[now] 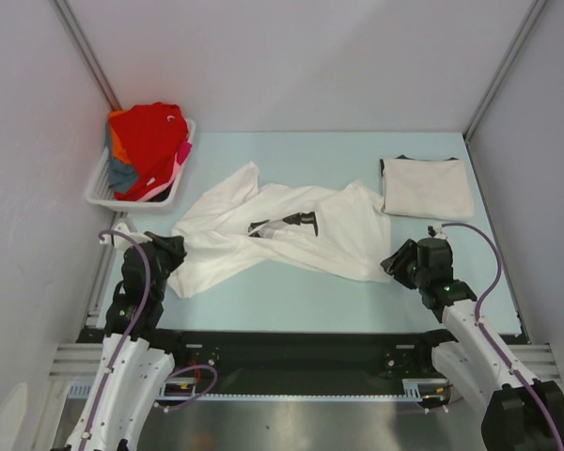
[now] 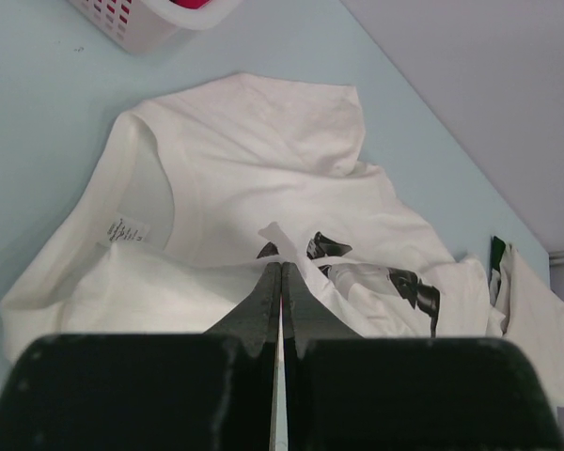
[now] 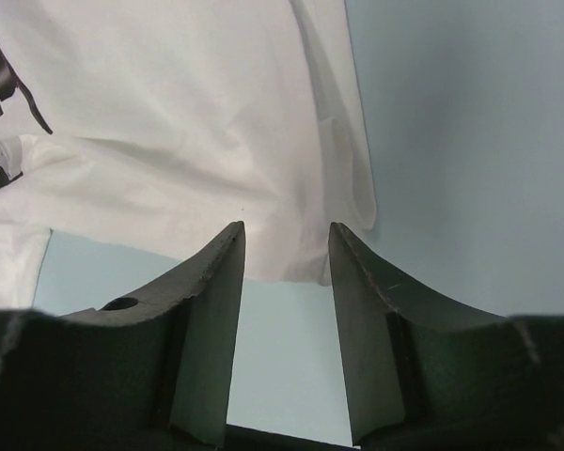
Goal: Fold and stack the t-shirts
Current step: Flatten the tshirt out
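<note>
A white t-shirt with small black prints (image 1: 282, 230) lies crumpled and spread across the middle of the table. My left gripper (image 1: 172, 252) is at its left edge. In the left wrist view that gripper (image 2: 280, 268) is shut on nothing, held above the shirt. My right gripper (image 1: 396, 264) is at the shirt's right corner. In the right wrist view this gripper (image 3: 287, 230) stands open, and the hem (image 3: 301, 254) lies just at the fingertips, ungripped. A folded off-white t-shirt (image 1: 425, 188) rests at the back right.
A white slatted basket (image 1: 99, 193) stands at the back left, heaped with a red t-shirt (image 1: 148, 132) over orange, blue-grey and pink ones. Its corner (image 2: 141, 28) shows in the left wrist view. Grey walls with metal posts close in the table on three sides.
</note>
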